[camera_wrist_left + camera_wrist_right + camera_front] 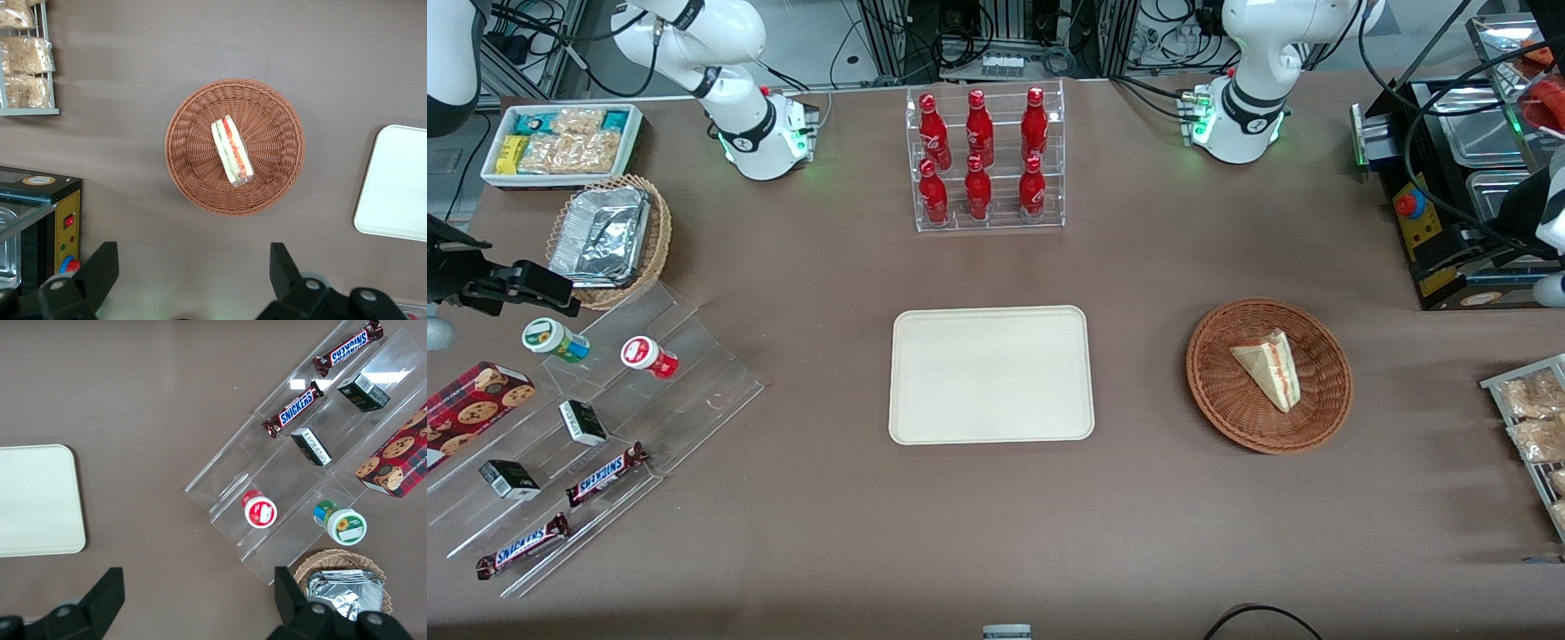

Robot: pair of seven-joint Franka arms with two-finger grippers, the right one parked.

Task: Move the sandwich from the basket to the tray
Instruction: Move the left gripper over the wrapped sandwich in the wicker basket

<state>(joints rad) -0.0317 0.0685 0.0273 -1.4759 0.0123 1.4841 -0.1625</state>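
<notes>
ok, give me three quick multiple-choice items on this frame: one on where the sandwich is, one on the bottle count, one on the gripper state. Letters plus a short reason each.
1. Where is the sandwich?
A. on the tray
B. in the basket
C. on the bare table

2. How many red bottles stand in the clear rack?
A. four
B. six
C. eight

3. The left arm's gripper is:
A. open, holding nothing
B. shut on the sandwich
C. shut on a bottle

Key: 1 B, it lies inside the basket while the tray is bare. 2 B, two rows of three. 3 A, the wrist view shows the fingers spread, well above the basket.
</notes>
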